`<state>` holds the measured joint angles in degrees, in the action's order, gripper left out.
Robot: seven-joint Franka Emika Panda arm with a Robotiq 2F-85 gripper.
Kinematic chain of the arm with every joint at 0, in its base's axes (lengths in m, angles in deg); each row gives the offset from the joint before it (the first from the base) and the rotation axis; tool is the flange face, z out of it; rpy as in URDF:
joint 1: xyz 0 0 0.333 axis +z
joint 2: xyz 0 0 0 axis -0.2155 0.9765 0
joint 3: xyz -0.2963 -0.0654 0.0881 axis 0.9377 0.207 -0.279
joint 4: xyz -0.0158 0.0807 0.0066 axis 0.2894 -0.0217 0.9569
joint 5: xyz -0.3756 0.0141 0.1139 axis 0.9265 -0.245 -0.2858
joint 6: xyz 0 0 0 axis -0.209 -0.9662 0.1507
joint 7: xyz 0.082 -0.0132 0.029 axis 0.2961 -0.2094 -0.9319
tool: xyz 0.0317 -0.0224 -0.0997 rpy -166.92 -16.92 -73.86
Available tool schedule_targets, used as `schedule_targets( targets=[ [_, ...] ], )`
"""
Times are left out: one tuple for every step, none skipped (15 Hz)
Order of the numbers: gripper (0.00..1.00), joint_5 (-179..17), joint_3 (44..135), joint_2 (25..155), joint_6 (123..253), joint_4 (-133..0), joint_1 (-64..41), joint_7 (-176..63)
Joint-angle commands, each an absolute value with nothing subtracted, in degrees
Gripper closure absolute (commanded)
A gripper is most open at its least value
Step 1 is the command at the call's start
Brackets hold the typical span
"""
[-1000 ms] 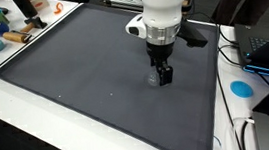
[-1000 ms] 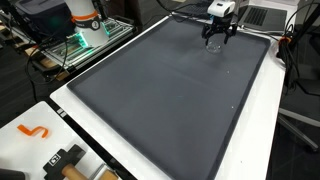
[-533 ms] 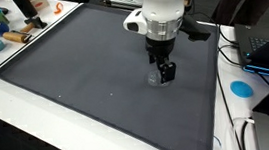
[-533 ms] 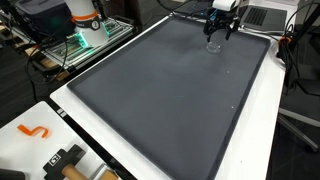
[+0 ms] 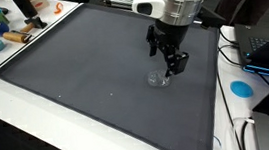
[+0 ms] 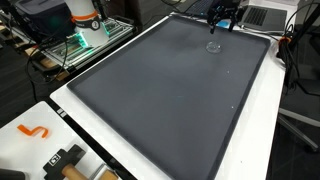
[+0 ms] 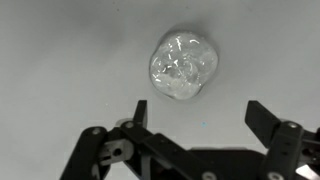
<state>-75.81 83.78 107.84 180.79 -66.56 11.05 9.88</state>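
Where the gripper point(image 5: 174, 69) hangs: above the gray mat point(image 5: 64, 77), clear of the clear blob point(image 5: 157, 80), higher and a little to one side of it in both exterior views
Jaws: spread wide with nothing between them; in the wrist view the two black fingers point(image 7: 139, 112) frame bare mat just below the blob
Blob: small and clear, sitting alone on the mat toward one end, touching only the mat
Nearby: a blue disc point(image 5: 240, 88) lies on the white table point(image 5: 19, 127) beyond the mat's edge, well apart from the blob
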Motion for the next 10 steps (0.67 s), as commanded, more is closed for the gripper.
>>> schedule_targets(
  targets=[
    [0.00, -71.38, 84.48, 105.94, 179.67, -67.48, 13.49, 12.04],
    [0.00, -70.23, 84.40, 105.47, 180.09, -67.97, 13.89, 12.17],
    [0.00, -69.30, 84.27, 105.00, 180.53, -68.41, 14.30, 12.59],
    [0.00, -68.10, 84.26, 104.44, 181.03, -69.00, 14.75, 12.86],
    [0.00, -67.31, 84.08, 103.97, 181.29, -69.45, 14.98, 12.95],
    [0.00, -66.41, 83.93, 103.33, 181.53, -70.13, 15.15, 12.90],
    [0.00, -65.08, 84.03, 102.76, 181.88, -70.69, 15.47, 12.80],
    [0.00, -64.20, 83.86, 102.26, 182.26, -71.20, 15.52, 12.43],
    [0.00, -64.24, 83.42, 101.76, 182.11, -71.64, 15.28, 12.21],
    [0.00, -64.30, 83.01, 101.25, 182.09, -72.18, 15.12, 11.96]
  ],
)
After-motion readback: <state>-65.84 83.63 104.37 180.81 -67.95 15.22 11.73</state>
